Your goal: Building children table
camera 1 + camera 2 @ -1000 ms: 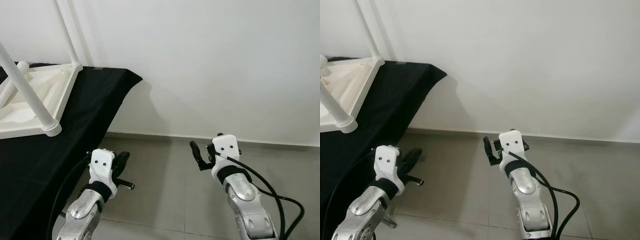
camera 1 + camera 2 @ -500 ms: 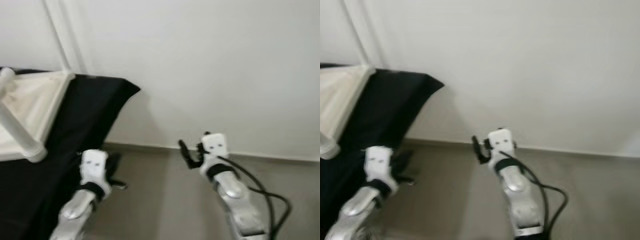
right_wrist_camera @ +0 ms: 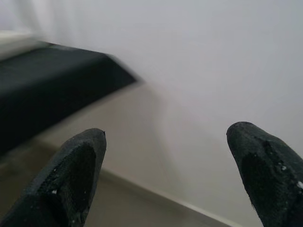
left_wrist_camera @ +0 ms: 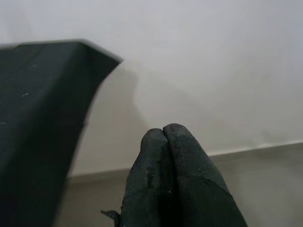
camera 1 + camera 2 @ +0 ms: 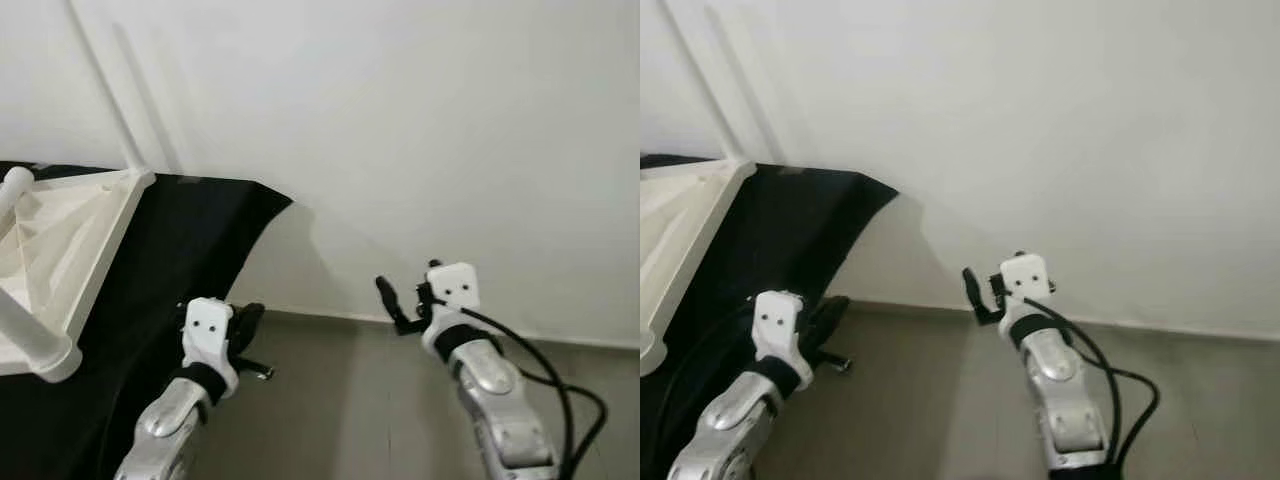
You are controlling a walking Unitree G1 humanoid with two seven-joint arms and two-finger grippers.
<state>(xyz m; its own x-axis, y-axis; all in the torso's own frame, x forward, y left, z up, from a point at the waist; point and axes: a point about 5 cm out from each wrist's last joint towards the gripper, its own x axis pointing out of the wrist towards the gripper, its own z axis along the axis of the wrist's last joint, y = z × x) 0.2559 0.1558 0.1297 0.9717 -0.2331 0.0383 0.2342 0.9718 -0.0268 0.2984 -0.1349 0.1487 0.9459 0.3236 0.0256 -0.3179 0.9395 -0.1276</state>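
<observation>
On the left of the head view, a white table (image 5: 60, 230) lies upside down on a black cloth (image 5: 170, 270), with thin white legs (image 5: 105, 90) rising from its corners and one leg end (image 5: 40, 352) near the front. It looks like rigid moulded plastic or painted wood, probably light but bulky (the round legs may be slick for narrow fingers). A likely firm hold is the flat rim or the base of a leg, close to its joint.

The left gripper (image 5: 243, 325) hovers just beside the cloth's edge, its fingers (image 4: 170, 184) pressed together on nothing. The right gripper (image 5: 395, 305) is raised over the grey floor (image 5: 340, 400) before a white wall (image 5: 420, 130), well apart from the table; its fingers (image 3: 75, 175) are spread wide and empty.
</observation>
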